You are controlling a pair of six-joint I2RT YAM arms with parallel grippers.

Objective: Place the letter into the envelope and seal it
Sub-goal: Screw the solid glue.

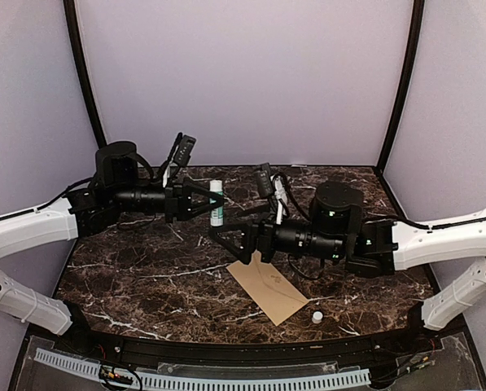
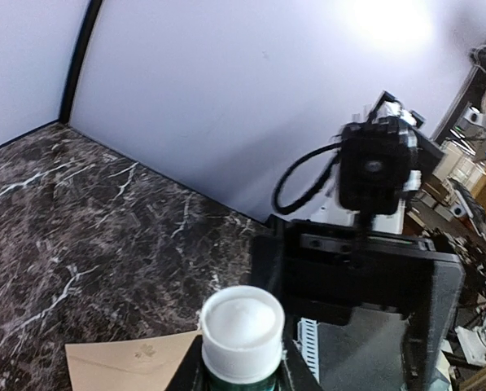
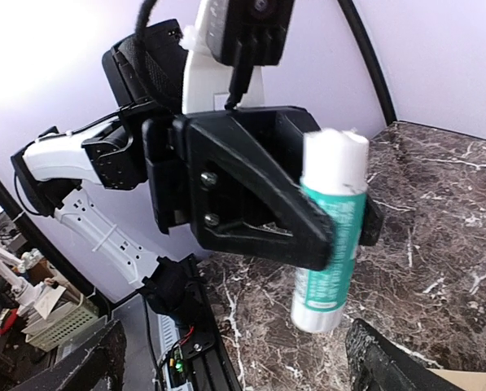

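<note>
The envelope (image 1: 269, 289) lies flat on the dark marble table (image 1: 145, 277), near its front edge, with its faint emblem facing up. Just past its far corner you have the right claw (image 1: 220, 235) hanging with jaws spread wide and empty. Farther back, your left claw (image 1: 210, 199) is clamped on a roughly upright glue stick (image 1: 216, 216). A small white cap (image 1: 317, 317) sits beside the envelope's near corner.

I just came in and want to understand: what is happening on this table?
The left hand holds an uncapped green-and-white glue stick above the marble table. The right hand faces it, open and empty. The brown envelope lies under the right arm, a small white cap beside it. No letter sheet is in view.
</note>
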